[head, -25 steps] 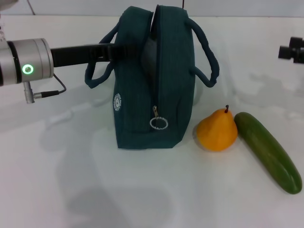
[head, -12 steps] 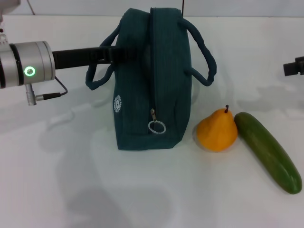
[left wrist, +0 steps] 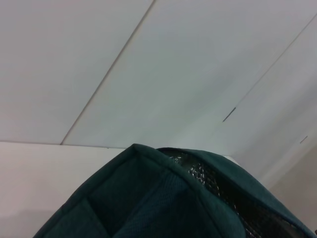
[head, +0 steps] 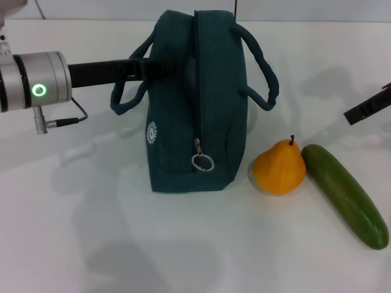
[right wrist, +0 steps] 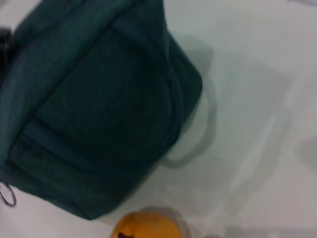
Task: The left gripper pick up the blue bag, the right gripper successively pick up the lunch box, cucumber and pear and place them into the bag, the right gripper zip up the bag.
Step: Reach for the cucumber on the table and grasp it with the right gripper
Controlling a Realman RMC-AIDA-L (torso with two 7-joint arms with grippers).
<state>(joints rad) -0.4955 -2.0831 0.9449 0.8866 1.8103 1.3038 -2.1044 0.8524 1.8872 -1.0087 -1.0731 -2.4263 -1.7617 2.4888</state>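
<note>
Blue bag (head: pixel 198 104) upright, round white logo (head: pixel 151 132) illegible, left gripper (head: pixel 146 68) at its top, grip unclear.

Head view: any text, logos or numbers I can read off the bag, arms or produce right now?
No text here is legible.
Blue bag: a small round white logo on its side; any lettering is too small to read.
Pear and cucumber: no labels visible.
Left gripper arm's cuff: a green ring light only, no markings.
</note>
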